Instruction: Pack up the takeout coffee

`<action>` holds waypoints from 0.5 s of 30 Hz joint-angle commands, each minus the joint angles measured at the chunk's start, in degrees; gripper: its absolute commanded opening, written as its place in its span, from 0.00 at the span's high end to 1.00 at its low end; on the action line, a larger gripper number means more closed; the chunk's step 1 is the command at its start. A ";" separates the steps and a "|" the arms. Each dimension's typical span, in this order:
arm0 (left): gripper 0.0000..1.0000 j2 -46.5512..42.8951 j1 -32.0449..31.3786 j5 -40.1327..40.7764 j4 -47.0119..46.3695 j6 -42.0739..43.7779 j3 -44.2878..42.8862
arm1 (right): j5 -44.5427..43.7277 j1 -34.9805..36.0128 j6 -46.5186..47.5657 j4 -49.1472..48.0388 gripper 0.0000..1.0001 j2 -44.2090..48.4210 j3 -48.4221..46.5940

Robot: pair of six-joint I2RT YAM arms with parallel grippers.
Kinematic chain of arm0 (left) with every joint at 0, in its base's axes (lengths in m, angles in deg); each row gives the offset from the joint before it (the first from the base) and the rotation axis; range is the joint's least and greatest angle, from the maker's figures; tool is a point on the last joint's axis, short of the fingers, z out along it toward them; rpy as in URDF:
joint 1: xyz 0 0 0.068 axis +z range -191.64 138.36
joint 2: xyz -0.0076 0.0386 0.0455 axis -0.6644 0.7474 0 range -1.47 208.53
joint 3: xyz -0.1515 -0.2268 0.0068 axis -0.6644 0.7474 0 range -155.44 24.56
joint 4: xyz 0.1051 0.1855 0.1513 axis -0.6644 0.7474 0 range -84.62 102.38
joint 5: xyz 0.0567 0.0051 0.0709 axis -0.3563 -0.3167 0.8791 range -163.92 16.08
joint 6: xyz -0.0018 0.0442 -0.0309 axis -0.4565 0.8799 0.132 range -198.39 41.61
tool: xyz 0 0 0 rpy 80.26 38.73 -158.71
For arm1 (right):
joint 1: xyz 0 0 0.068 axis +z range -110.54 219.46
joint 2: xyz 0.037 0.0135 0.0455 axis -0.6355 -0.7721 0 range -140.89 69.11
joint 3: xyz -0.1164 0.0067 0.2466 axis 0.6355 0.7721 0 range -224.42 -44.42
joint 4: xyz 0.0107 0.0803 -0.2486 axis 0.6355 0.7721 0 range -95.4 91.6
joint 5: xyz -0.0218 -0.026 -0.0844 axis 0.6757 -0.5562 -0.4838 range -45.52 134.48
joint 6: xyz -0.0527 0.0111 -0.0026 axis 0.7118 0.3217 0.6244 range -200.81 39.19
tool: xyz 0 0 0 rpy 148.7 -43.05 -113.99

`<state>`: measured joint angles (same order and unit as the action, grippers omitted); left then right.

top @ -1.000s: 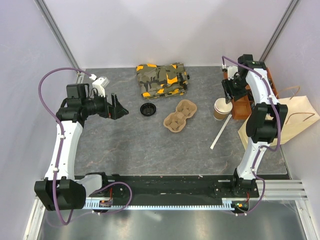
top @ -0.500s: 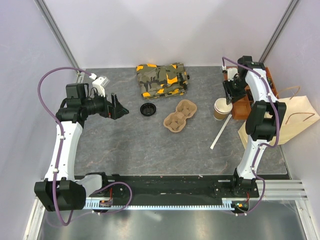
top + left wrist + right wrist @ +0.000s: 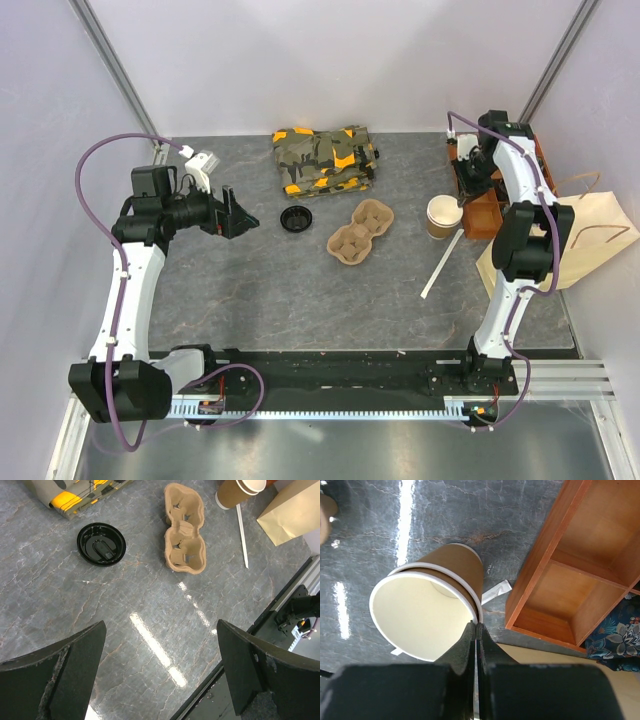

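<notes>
The takeout coffee is out of view; no lidded cup shows. A tan cup without a lid, pale inside, stands at the right with a second one nested in it. My right gripper is shut on its rim, one finger inside and one outside. A black lid lies alone mid-table. A paper bag stands upright at the far right. My left gripper hangs open above the table's left side, holding nothing.
A two-hole pulp carrier lies right of the lid. A camouflage cloth sits at the back. A wooden box stands just right of the cup. A white stick lies in front of the cup.
My right gripper has closed from partly open to shut at the cup's rim. The left arm has not moved.
</notes>
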<state>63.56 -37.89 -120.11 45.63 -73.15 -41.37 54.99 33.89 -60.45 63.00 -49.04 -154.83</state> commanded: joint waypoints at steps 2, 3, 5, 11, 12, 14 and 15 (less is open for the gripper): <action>0.00 -0.09 0.12 -2.85 -2.02 1.89 -0.34 | 4.52 -0.50 -0.23 3.31 1.00 0.81 -3.84; 0.00 0.09 0.12 -3.20 -2.10 1.71 -0.34 | 5.48 -0.50 -0.23 4.01 1.00 1.07 -4.02; 0.00 0.44 0.12 -3.55 -2.11 1.62 -0.43 | 6.11 -0.50 -0.23 4.63 1.00 1.78 -4.98; 0.00 0.88 0.03 -4.95 -2.81 0.92 -0.60 | 7.16 -1.38 -0.06 6.04 1.00 1.52 -6.04; 0.00 0.97 0.03 -5.04 -2.90 0.83 -0.69 | 7.42 -1.47 -0.06 6.13 1.00 1.43 -6.22; 0.00 0.88 0.12 -5.05 -3.07 0.57 -0.78 | 8.13 -1.56 -0.23 6.39 1.00 1.34 -7.09; 0.00 0.80 0.12 -5.05 -3.07 0.65 -0.69 | 8.30 -1.56 -0.32 6.74 1.00 1.52 -7.53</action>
<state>64.57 -37.89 -122.78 45.22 -73.15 -41.37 60.84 32.93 -60.47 68.09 -49.04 -158.83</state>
